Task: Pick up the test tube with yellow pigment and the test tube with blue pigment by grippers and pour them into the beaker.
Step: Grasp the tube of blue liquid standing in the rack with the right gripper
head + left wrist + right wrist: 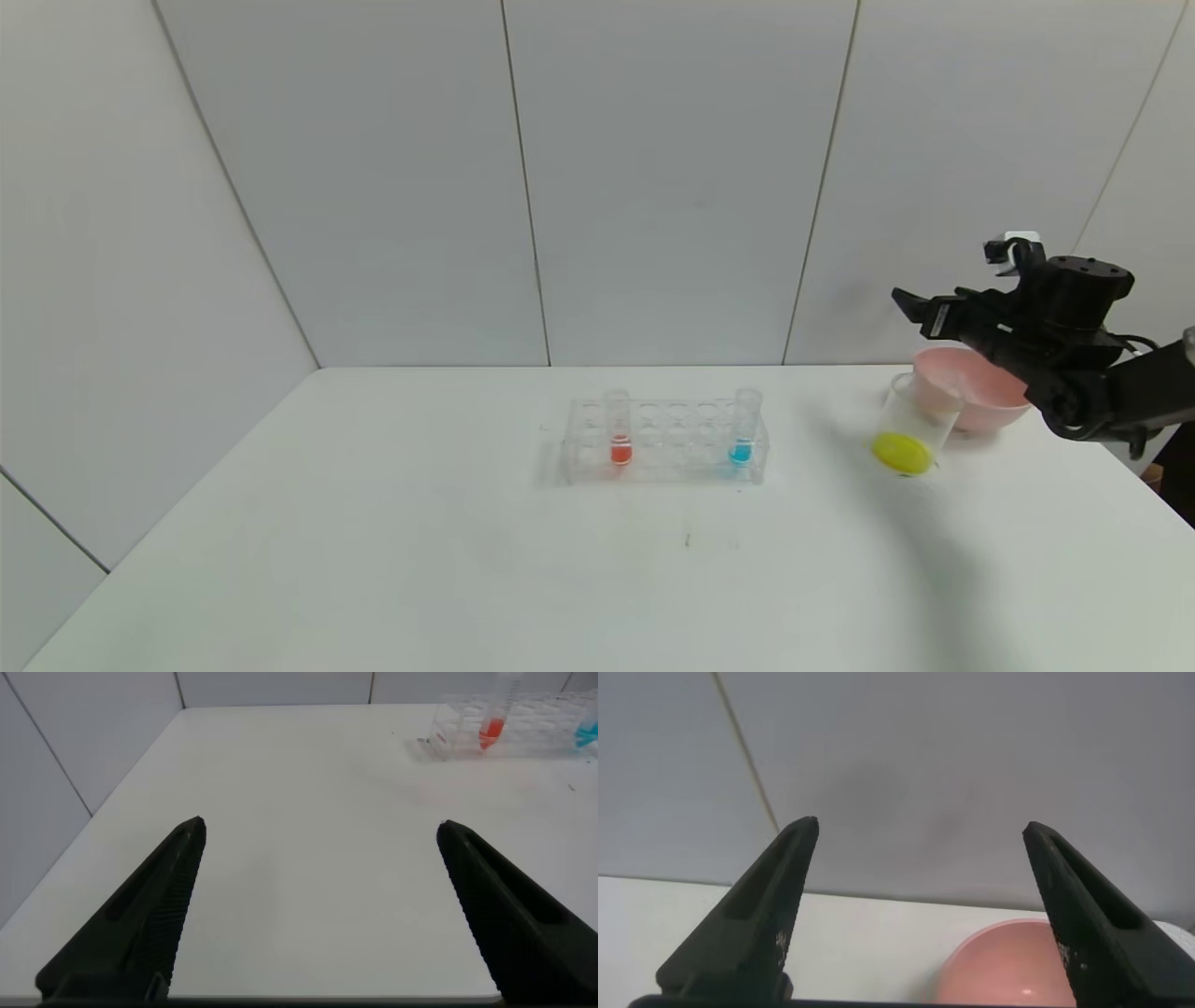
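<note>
My right pincer (920,313) hangs wide open and empty at about three o'clock, above the pink bowl (976,401) and pointing toward the wall. Just beside the bowl stands the beaker (915,425) with yellow liquid pooled at its bottom. The test tube with blue pigment (742,427) stands upright in the clear rack (665,442) mid-tabletop (373,541) — at the rack's three o'clock end, with a red-orange tube (619,429) toward its nine o'clock end. My left pincer (318,905) is spread open over bare tabletop, holding nothing. I can't find the yellow tube.
</note>
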